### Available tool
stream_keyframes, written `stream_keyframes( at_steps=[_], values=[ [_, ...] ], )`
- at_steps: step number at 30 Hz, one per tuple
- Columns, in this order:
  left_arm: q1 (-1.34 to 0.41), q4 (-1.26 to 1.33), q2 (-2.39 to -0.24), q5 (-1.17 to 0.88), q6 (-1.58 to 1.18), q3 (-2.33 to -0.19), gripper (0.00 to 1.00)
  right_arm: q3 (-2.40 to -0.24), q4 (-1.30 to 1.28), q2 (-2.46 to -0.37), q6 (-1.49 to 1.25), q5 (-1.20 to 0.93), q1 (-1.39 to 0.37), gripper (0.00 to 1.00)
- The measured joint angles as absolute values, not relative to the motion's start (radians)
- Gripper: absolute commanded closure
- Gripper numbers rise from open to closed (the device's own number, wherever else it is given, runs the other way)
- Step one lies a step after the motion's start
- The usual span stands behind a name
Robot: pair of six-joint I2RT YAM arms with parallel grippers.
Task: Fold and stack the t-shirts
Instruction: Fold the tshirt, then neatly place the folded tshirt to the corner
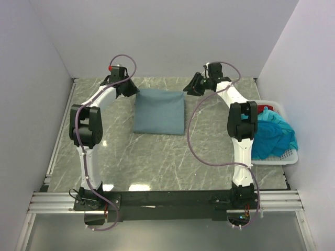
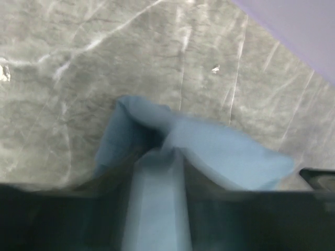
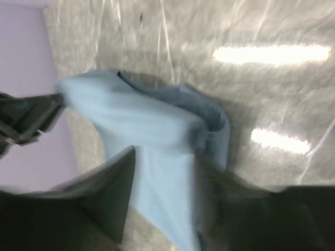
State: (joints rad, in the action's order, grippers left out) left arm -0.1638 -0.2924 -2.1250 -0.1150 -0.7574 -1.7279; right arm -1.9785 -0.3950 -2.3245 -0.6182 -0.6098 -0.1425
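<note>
Left pincer (image 1: pixel 133 91) and right pincer (image 1: pixel 189 89), seen from the top, each open at a far corner of the grey-blue shirt (image 1: pixel 159 112). It lies folded in a neat square, mid-table towards the back. A turquoise shirt (image 1: pixel 275 136) waits in the white basket (image 1: pixel 288 157) on the right. The left wrist view shows fingers open around a bunched blue corner. The right wrist view shows open fingers too, with cloth peaking up between the fingers. The shirt looks soft, light and floppy, so I think the corners are the best place to hold it.
</note>
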Motion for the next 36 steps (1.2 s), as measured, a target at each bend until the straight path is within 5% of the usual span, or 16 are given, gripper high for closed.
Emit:
stream_keyframes(
  at_steps=[1,2,10,17,26,29,36],
  values=[
    [-0.162,-0.296,-2.139,-0.115,-0.754,-1.736,0.20,-2.003,-0.407,-2.339,-0.615,-0.610,-0.138,0.34],
    [-0.160,-0.299,-2.141,-0.116,-0.746,-1.736,0.05,-2.032,-0.415,-2.354,-0.615,-0.610,-0.132,0.30],
    [-0.148,-0.266,-2.019,-0.118,-0.744,-1.616,0.00,-1.863,-0.390,-2.227,-0.577,-0.597,-0.118,0.25],
    [-0.162,-0.247,-1.864,-0.121,-0.720,-1.470,0.00,-1.523,-0.377,-1.969,-0.517,-0.511,-0.172,0.25],
    [-0.199,-0.284,-1.963,-0.108,-0.660,-1.468,0.06,-1.227,-0.353,-1.688,-0.491,-0.423,-0.212,0.22],
    [-0.208,-0.305,-2.013,-0.083,-0.646,-1.469,0.12,-1.146,-0.363,-1.568,-0.478,-0.358,-0.212,0.21],
    [-0.228,-0.352,-2.110,-0.002,-0.631,-1.537,0.45,-1.031,-0.384,-1.302,-0.453,-0.255,-0.212,0.21]
  ],
)
